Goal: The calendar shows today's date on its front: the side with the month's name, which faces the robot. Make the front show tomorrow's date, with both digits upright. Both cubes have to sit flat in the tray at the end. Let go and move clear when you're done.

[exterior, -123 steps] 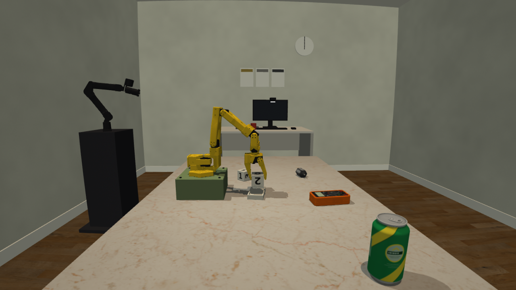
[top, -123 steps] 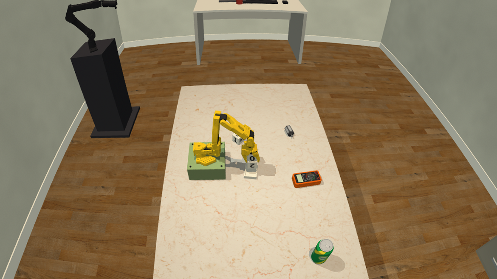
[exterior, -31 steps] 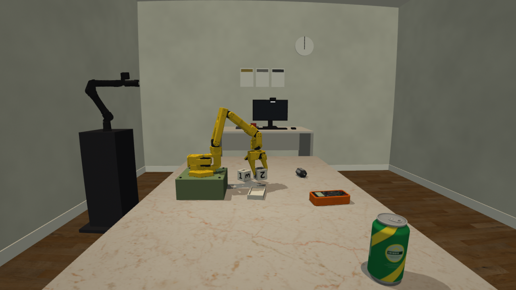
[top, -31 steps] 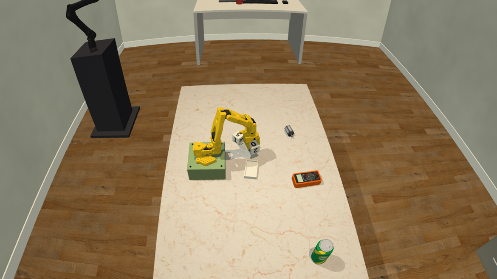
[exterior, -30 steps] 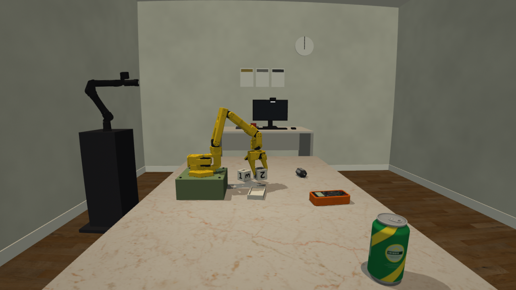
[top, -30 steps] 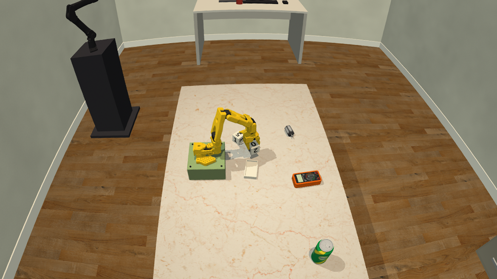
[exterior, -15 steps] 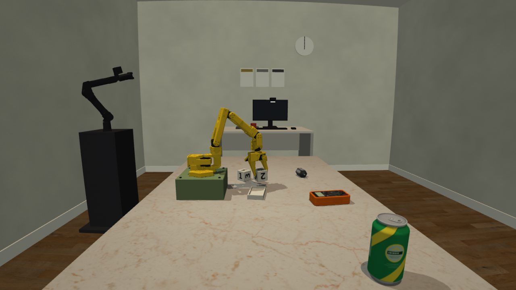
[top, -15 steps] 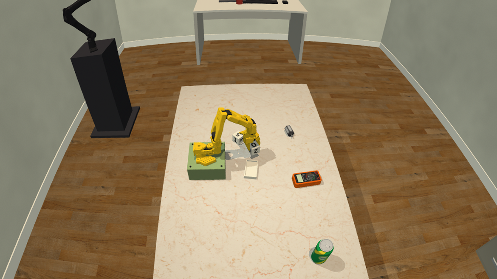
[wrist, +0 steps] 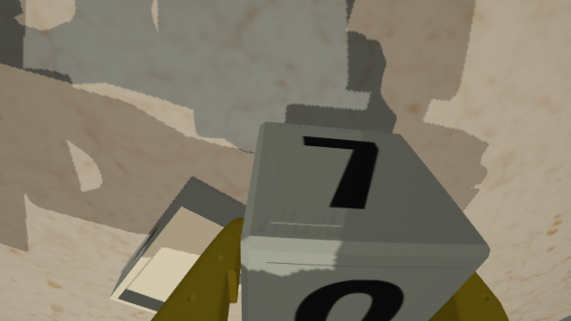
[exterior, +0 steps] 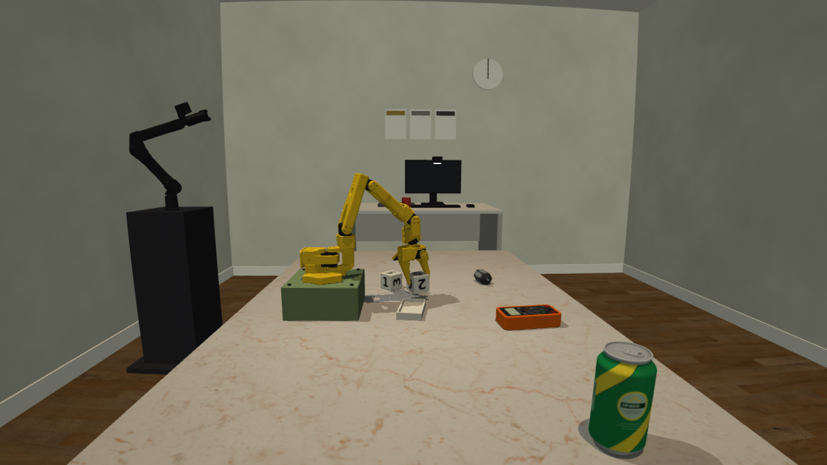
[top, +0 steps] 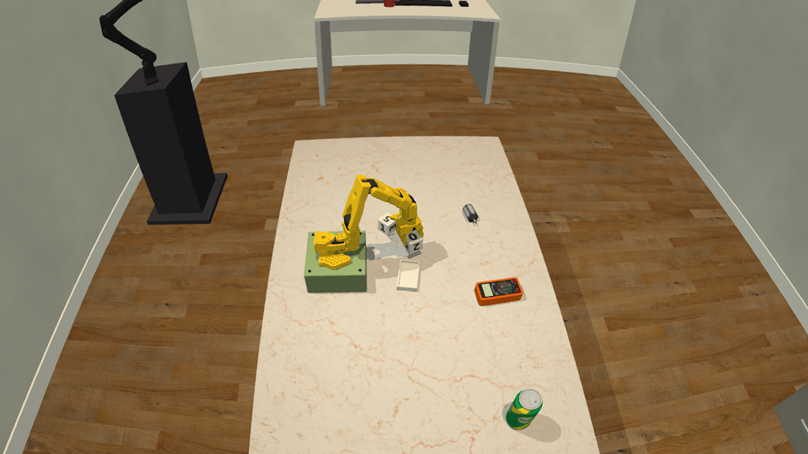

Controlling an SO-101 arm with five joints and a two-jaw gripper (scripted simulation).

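My gripper (top: 413,240) (exterior: 418,279) is shut on a white cube (top: 415,246) (exterior: 421,283) (wrist: 312,178), held above the table behind the tray. The top view shows its 0 and 2 faces; the wrist view shows a 7 and part of a 0. The fingers grip it from two sides. A second white cube (top: 386,225) (exterior: 391,281) sits on the table behind the tray, to the left of the gripper, with 1, 3 and 5 on its visible faces. The small white tray (top: 408,289) (exterior: 409,316) (wrist: 205,196) is empty. Its month name is not visible.
The arm's green base (top: 336,282) (exterior: 322,303) stands left of the tray. An orange multimeter (top: 498,291) (exterior: 528,317) lies to the right, a small dark object (top: 470,212) (exterior: 482,276) behind it, and a green can (top: 524,409) (exterior: 623,398) stands near the front right.
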